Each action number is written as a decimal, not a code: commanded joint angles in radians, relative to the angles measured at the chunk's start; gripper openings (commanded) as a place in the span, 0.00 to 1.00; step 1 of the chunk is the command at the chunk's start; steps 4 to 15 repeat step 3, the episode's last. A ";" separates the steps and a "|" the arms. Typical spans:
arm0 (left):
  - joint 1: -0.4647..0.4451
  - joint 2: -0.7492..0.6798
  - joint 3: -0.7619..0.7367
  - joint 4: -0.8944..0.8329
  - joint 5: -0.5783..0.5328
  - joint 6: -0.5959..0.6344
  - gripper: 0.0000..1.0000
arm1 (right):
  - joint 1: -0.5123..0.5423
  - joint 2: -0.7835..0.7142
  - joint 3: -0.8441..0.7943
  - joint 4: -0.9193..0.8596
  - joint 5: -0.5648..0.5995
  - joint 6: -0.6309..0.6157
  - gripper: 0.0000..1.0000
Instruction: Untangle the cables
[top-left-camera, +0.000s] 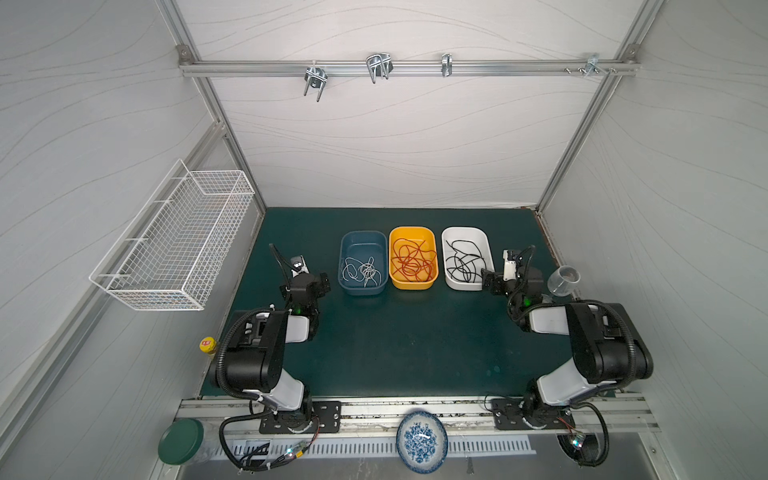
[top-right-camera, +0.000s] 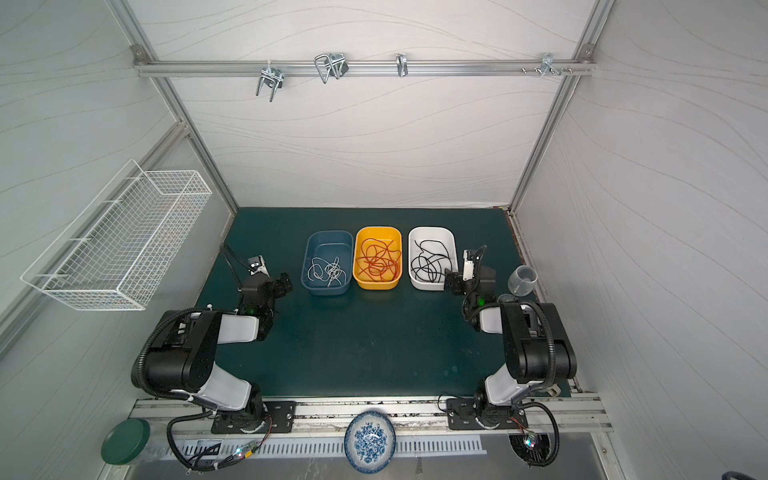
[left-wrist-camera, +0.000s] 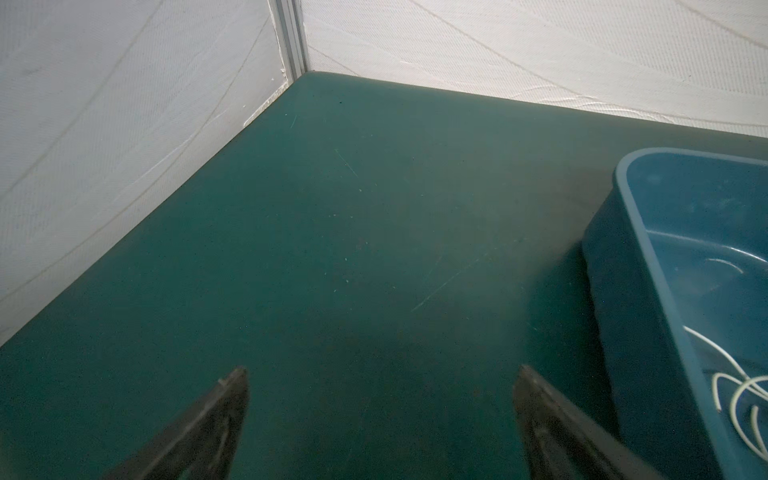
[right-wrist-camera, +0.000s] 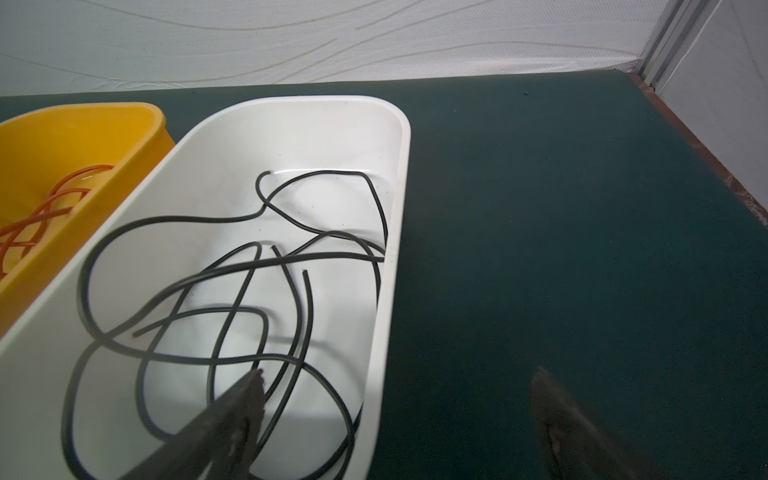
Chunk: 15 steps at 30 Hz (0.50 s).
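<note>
Three bins stand in a row on the green mat. White cables lie in the blue bin. Red cables lie in the yellow bin. Black cables loop in the white bin. My left gripper hangs open over bare mat left of the blue bin. My right gripper is open and empty, straddling the white bin's right wall, with one finger above the black cables.
A white wire basket hangs on the left wall. A clear cup stands at the mat's right edge behind the right arm. A green lid, a blue patterned plate and a yellow-capped bottle sit near the front rail.
</note>
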 joint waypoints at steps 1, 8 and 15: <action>-0.004 0.019 0.038 0.035 -0.012 0.012 1.00 | 0.003 0.010 0.014 -0.003 -0.001 -0.018 0.99; -0.004 0.016 0.036 0.033 -0.010 0.013 1.00 | 0.001 0.009 0.014 -0.003 -0.004 -0.017 0.99; -0.004 0.016 0.036 0.033 -0.010 0.013 1.00 | 0.001 0.009 0.014 -0.003 -0.004 -0.017 0.99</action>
